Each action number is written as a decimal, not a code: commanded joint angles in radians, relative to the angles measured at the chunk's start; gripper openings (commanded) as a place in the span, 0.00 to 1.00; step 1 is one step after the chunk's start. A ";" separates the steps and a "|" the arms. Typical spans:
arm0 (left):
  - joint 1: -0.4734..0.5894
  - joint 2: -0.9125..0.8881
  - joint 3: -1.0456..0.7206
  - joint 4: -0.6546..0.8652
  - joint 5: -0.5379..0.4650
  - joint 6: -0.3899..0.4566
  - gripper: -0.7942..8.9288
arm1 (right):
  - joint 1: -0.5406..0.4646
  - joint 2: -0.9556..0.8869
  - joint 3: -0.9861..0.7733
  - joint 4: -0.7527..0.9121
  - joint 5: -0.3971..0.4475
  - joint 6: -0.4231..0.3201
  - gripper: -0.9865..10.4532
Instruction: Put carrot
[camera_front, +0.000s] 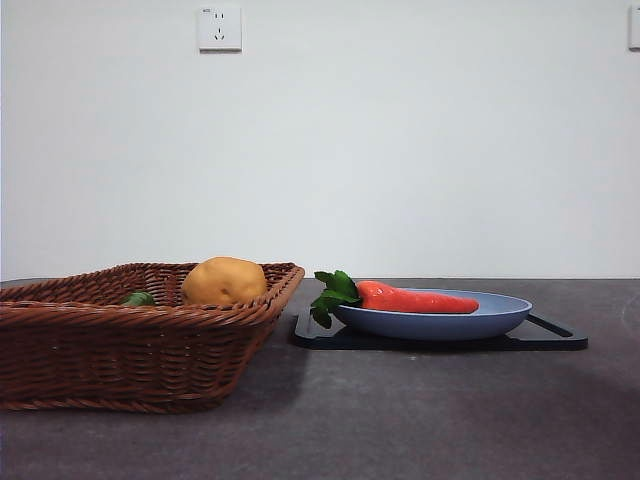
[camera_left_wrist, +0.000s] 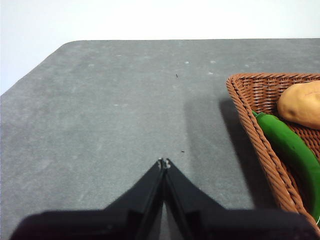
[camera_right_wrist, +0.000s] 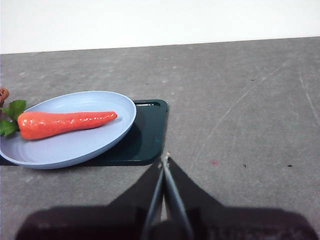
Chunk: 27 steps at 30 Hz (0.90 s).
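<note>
The slender red-orange carrot (camera_front: 418, 298) with its tuft of green leaves is lying on its side in a shallow pale-blue plate (camera_front: 500, 318), right of centre in the front view, its leaves hanging over the plate's left rim toward the basket. The plate is sitting on a flat dark tray (camera_front: 560, 338) on the grey table (camera_front: 400, 420). In the lower left of the front view a brown woven wicker basket (camera_front: 120, 350) is standing just beside the tray, holding a rounded yellow-brown potato (camera_front: 224, 281) and a long green vegetable (camera_front: 139, 298) of which only a tip is showing over the rim.

No arm is showing in the front view. The left gripper (camera_left_wrist: 164, 162) is hanging over bare table near the basket's corner, its two black jaws pressed together with nothing between them. The right gripper (camera_right_wrist: 165, 159) is hanging near the tray's edge, apart from the plate and the carrot, its jaws likewise closed together and gripping nothing.
</note>
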<state>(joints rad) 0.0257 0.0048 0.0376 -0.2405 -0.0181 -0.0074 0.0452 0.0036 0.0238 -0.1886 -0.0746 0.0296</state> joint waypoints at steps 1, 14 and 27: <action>0.000 -0.003 -0.010 0.008 0.000 0.008 0.09 | -0.002 -0.004 -0.011 0.002 0.005 -0.002 0.09; 0.000 -0.003 -0.010 0.008 -0.001 0.008 0.09 | -0.002 -0.004 -0.011 0.002 0.005 -0.002 0.09; 0.000 -0.003 -0.010 0.008 -0.001 0.008 0.09 | -0.002 -0.004 -0.011 0.002 0.005 -0.002 0.09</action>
<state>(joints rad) 0.0257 0.0048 0.0376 -0.2405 -0.0181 -0.0074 0.0448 0.0036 0.0238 -0.1886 -0.0746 0.0296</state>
